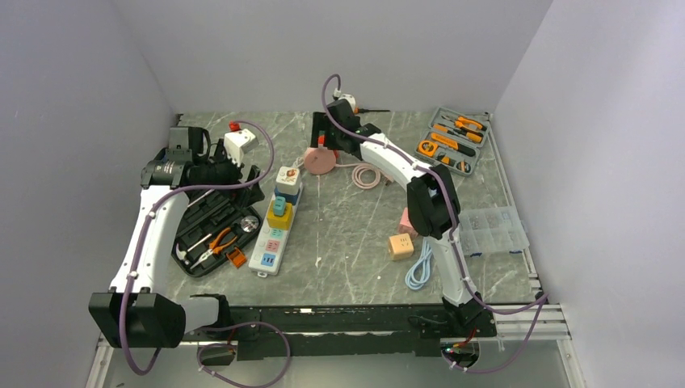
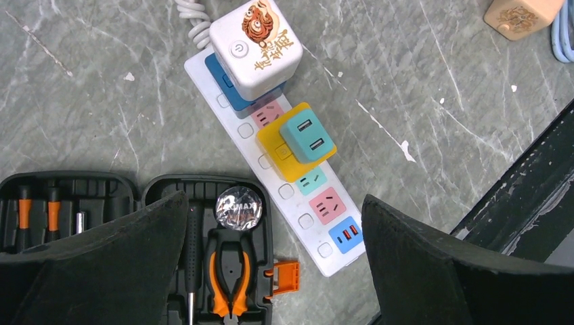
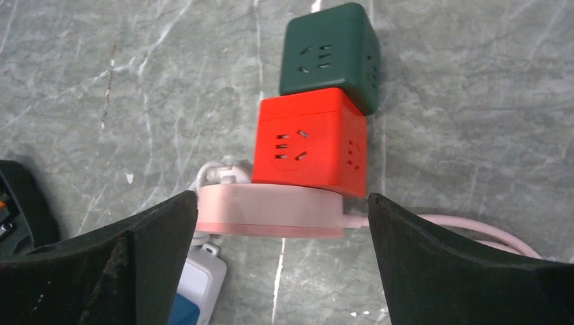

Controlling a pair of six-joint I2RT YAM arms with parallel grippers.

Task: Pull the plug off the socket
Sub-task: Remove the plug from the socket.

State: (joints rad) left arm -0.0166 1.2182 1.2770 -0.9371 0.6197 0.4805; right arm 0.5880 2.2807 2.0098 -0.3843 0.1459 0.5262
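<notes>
The left pincer [image 2: 269,217] and right pincer [image 3: 281,210] are spread wide. Best pinch the teal plug [image 2: 308,135] on 2 sides and pull straight up.

Top, left wrist views share socket strip [image 1: 268,257].

Looked like a robot lab test bench — plain white walls [image 1: 73,97] boxed in a marble-patterned table [image 1: 347,234] strewn with tool kits [image 1: 212,234].
</notes>
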